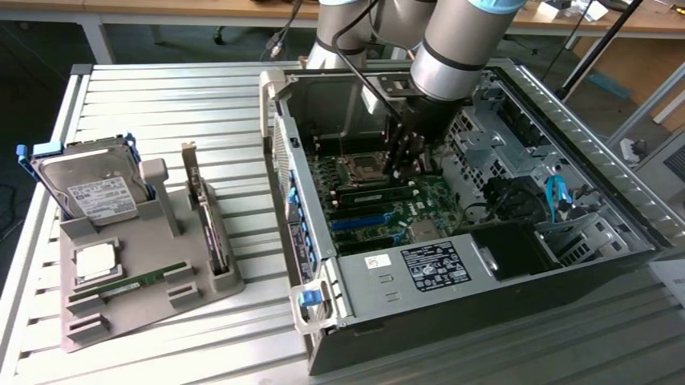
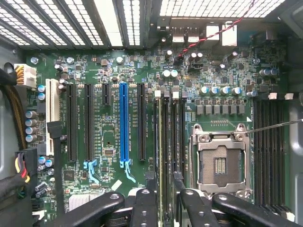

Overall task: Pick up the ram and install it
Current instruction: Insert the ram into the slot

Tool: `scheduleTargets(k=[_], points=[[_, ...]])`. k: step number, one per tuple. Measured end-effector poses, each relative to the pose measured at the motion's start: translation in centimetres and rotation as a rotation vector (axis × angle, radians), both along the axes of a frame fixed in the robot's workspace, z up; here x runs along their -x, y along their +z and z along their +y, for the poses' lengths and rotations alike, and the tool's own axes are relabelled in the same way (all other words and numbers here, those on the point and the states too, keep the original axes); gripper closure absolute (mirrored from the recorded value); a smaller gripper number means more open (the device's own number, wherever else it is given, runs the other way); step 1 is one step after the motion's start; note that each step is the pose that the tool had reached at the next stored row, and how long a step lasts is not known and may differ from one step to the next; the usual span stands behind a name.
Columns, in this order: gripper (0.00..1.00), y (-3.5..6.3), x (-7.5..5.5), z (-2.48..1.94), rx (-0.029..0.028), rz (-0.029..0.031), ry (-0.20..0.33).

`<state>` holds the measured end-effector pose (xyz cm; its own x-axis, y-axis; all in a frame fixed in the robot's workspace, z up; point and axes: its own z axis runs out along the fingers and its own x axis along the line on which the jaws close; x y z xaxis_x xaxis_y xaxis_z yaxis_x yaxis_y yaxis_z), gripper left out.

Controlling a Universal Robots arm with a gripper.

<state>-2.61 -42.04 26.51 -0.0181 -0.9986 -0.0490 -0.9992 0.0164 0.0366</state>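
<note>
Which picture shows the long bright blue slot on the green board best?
The wrist view: the long bright blue slot stands straight, unblocked, among black slots. In the exterior view the blue slot is a slanted sliver inside the black computer case.

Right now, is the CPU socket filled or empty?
Empty: the socket shows bare contacts inside its metal frame, with no chip or cooler on it.

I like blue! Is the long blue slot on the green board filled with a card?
No, the long blue slot on the green motherboard stands empty, no card in it.

Arm reaches straight down, hand (image 1: 407, 164) with fingers (image 2: 144, 208) parted.
</note>
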Motion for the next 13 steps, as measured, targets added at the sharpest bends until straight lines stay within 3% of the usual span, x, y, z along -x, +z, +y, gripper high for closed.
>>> scheduleTargets(k=[3,5,8,13], points=[[0.75,0.01,-0.01,0.04,0.0002,0.0001,0.000],[0.88,0.01,0.00,0.04,0.0003,0.0001,0.000],[0.89,0.01,0.00,0.05,0.0001,0.0001,0.003],[0.89,0.00,0.00,0.04,0.0001,0.0000,0.088]])
